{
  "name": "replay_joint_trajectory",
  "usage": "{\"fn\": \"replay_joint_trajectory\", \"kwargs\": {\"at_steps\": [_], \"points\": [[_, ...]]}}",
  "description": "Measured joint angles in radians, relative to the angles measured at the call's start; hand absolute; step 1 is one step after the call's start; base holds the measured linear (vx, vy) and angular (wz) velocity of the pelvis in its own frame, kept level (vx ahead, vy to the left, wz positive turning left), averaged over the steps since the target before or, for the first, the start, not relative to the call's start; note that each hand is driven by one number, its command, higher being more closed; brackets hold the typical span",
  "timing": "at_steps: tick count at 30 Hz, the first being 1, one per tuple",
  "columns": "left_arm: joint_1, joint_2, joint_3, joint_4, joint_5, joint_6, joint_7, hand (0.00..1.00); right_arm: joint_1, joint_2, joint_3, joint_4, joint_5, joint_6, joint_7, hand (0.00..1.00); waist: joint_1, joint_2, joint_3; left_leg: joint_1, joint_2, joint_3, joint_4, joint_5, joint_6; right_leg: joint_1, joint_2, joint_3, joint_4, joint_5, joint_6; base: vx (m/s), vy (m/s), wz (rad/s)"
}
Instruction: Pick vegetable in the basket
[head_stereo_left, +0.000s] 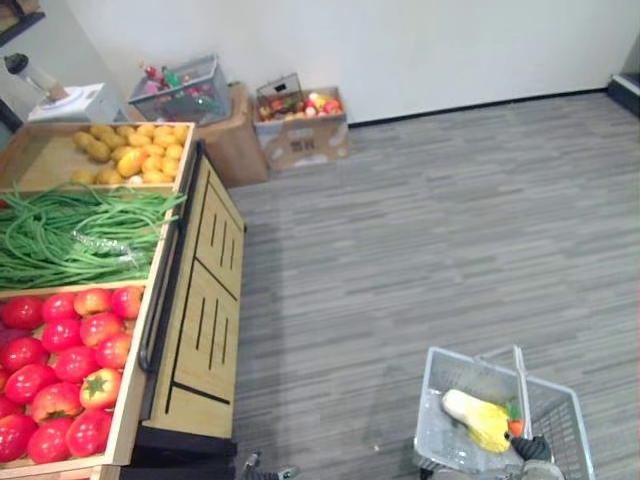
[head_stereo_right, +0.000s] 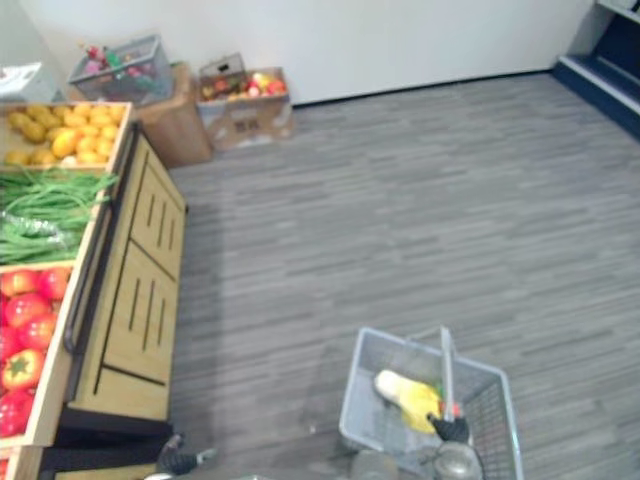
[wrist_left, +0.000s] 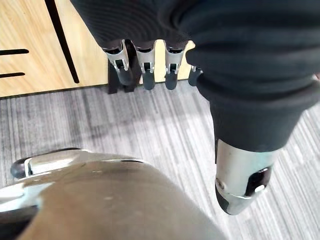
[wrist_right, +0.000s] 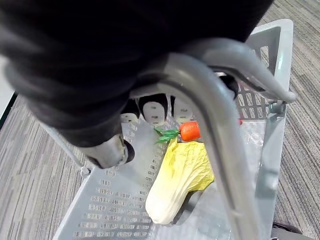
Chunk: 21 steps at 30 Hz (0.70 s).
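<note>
Grey plastic mesh shopping basket hangs from the right hand above the grey striped floor, its handle raised. Inside lies a pale yellow-white cabbage, with a small orange carrot just beside it. The dark-covered right hand sits at the handle's near end. Well apart to the left, a light wooden produce stand holds yellow-orange rounded produce, green long beans and red tomatoes in separate compartments.

The right hand sits low at 5 o'clock in the left eye view, dark ribbed cover upward. Its fingers curl under the basket handle, with the thumb beside them. The left hand hangs at 6 o'clock, fingers straight and relaxed, thumb apart, holding nothing.
</note>
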Motion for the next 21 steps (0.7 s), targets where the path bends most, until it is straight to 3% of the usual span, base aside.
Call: {"fn": "replay_joint_trajectory", "kwargs": {"at_steps": [3, 4, 6, 8, 9, 10, 15, 17, 21], "points": [[0.000, 0.008, 0.001, 0.000, -0.001, 0.001, 0.014, 0.00, 0.021, -0.001, -0.001, 0.002, 0.000, 0.000, -0.001, 1.00, 0.003, -0.017, 0.003, -0.051, -0.002, -0.004, 0.102, 0.112, -0.007, 0.064, -0.019, -0.012, -0.049, 0.012, -0.018, 0.11, -0.102, 0.14], [0.000, 0.007, 0.003, 0.000, -0.002, 0.001, 0.019, 0.00, 0.027, -0.008, -0.007, 0.005, 0.000, 0.000, -0.001, 1.00, 0.002, -0.018, 0.004, -0.060, -0.008, 0.002, 0.095, 0.036, -0.016, 0.074, -0.031, -0.019, -0.057, 0.014, -0.021, 0.12, -0.054, 0.19], [-0.001, 0.007, 0.006, 0.000, -0.001, 0.002, 0.021, 0.00, 0.025, -0.015, -0.028, 0.012, 0.001, 0.000, -0.001, 1.00, 0.000, -0.021, 0.006, -0.066, -0.045, 0.034, -0.013, -0.050, -0.012, 0.074, -0.054, -0.027, -0.058, 0.014, -0.021, 0.08, 0.012, 0.15], [0.002, 0.004, 0.005, 0.000, 0.002, 0.005, 0.021, 0.00, 0.023, -0.020, -0.040, 0.017, 0.001, 0.000, -0.001, 1.00, -0.001, -0.019, 0.005, -0.035, -0.074, 0.061, -0.220, -0.050, -0.003, 0.072, -0.062, -0.034, -0.056, 0.014, -0.020, 0.04, 0.102, 0.08], [0.005, -0.001, 0.006, 0.001, 0.007, 0.014, 0.021, 0.00, 0.021, -0.022, -0.040, 0.017, 0.001, 0.000, -0.001, 1.00, -0.002, -0.010, 0.002, -0.020, -0.080, 0.065, -0.338, 0.000, 0.019, 0.068, -0.049, -0.033, -0.059, 0.017, -0.011, 0.01, 0.190, -0.06], [0.006, 0.002, 0.009, 0.002, 0.013, 0.022, 0.022, 0.00, 0.019, -0.013, -0.039, 0.020, 0.001, 0.000, -0.002, 1.00, -0.003, -0.001, -0.006, 0.014, -0.081, 0.082, -0.401, -0.032, 0.020, 0.069, -0.042, -0.031, -0.078, 0.025, 0.007, 0.01, 0.238, -0.04], [0.012, 0.039, 0.006, 0.002, 0.041, 0.032, 0.028, 0.00, 0.022, 0.019, -0.039, 0.023, 0.000, 0.000, -0.004, 1.00, -0.009, -0.065, -0.016, 0.032, -0.147, 0.118, -0.479, -0.046, 0.051, 0.058, -0.095, -0.008, -0.115, 0.056, 0.052, 0.00, 0.163, -0.08], [0.016, 0.038, -0.002, 0.002, 0.045, 0.035, 0.028, 0.00, 0.031, 0.020, -0.040, 0.023, 0.000, 0.000, -0.006, 1.00, -0.010, -0.062, -0.020, 0.054, -0.178, 0.136, -0.501, -0.044, 0.065, 0.057, -0.118, 0.010, -0.117, 0.061, 0.061, 0.03, 0.121, -0.21], [0.009, 0.040, -0.002, 0.002, 0.049, 0.035, 0.028, 0.00, 0.033, 0.020, -0.041, 0.028, 0.001, 0.000, -0.006, 1.00, -0.021, -0.046, -0.032, 0.063, -0.191, 0.139, -0.516, -0.044, 0.069, 0.053, -0.125, 0.020, -0.120, 0.062, 0.063, 0.04, 0.046, -0.09]]}}
